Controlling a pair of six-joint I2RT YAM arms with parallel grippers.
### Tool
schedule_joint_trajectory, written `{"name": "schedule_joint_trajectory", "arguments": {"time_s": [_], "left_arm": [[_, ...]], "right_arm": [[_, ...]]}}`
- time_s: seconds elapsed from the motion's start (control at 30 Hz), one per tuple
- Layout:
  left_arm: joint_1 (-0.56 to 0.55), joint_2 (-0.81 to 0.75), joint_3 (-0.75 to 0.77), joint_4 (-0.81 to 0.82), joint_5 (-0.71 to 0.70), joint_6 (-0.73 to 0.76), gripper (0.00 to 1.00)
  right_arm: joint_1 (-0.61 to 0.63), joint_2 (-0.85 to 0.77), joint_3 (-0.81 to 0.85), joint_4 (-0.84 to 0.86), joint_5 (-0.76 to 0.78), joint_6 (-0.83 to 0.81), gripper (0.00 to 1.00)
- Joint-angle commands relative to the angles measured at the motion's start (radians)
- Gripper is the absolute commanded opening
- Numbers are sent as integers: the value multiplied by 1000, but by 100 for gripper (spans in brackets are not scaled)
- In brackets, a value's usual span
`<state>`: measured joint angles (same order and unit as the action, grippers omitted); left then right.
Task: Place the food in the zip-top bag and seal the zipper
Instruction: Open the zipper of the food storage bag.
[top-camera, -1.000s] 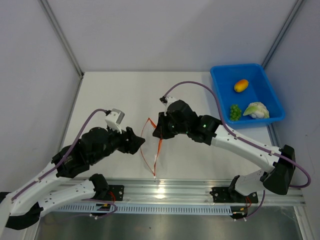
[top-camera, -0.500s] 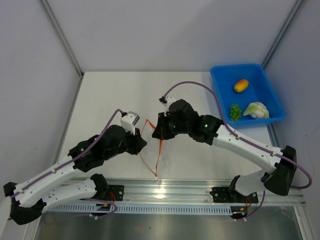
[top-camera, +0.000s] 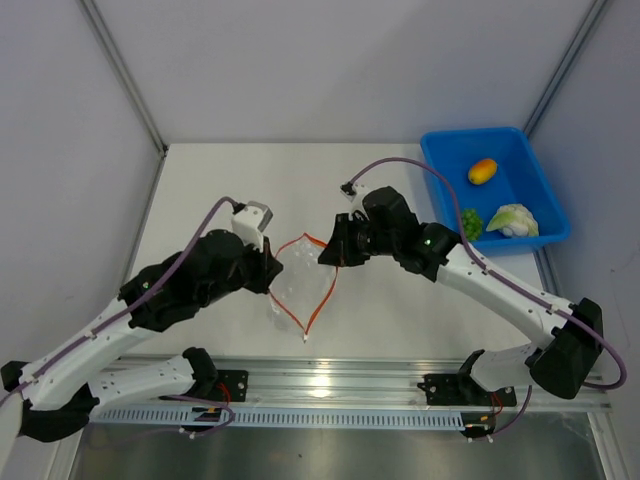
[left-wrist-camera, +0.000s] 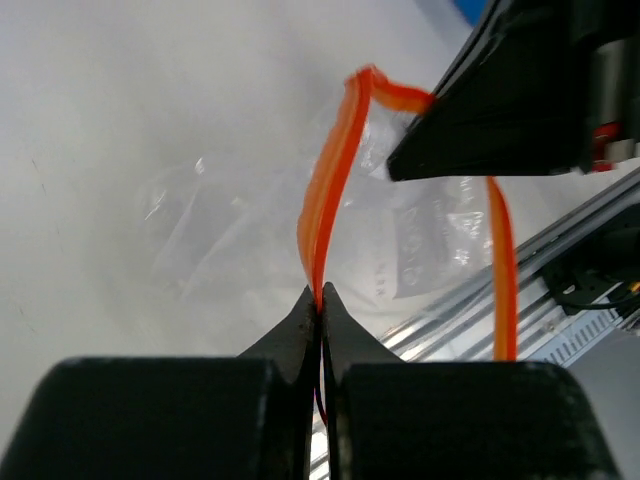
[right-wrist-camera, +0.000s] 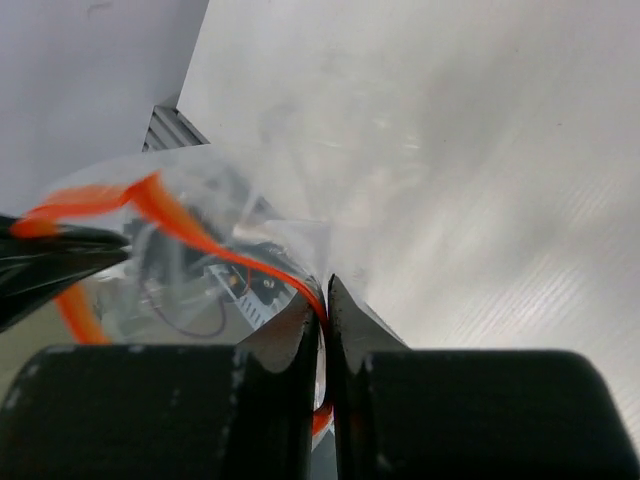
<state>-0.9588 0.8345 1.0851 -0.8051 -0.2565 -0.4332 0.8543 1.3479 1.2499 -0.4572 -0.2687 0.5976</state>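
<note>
Top external: left gripper (top-camera: 273, 272) and right gripper (top-camera: 329, 256) each pinch the zipper (top-camera: 322, 298), zip-top bag (top-camera: 292, 284) mouth spread, by the table (top-camera: 230, 180) near edge; 3 food (top-camera: 512, 218) pieces in blue tray (top-camera: 440, 141), far-right corner.

The left arm (top-camera: 90, 345) and the right arm (top-camera: 500, 290) were built of white tubes and black joints. Purple cables (top-camera: 400, 163) were strung along both.

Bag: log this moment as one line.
bag: mouth open, empty | left gripper: pinching zipper | right gripper: pinching zipper | food: all in tray
</note>
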Motion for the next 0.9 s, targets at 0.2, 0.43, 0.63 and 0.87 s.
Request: {"name": "schedule_joint_trajectory", "arguments": {"time_s": [0.2, 0.43, 0.63, 0.87], "left_arm": [[6, 155, 188, -120, -1, 42, 0], [73, 181, 58, 15, 31, 53, 0], [159, 178, -11, 105, 39, 57, 1], [195, 189, -56, 187, 128, 86, 0]], "right_arm": [[-86, 100, -4, 92, -181, 7, 26], [-107, 180, 81, -72, -61, -62, 74], [-175, 94, 120, -167, -9, -97, 99], [-407, -59, 102, -212, 68, -13, 99]]}}
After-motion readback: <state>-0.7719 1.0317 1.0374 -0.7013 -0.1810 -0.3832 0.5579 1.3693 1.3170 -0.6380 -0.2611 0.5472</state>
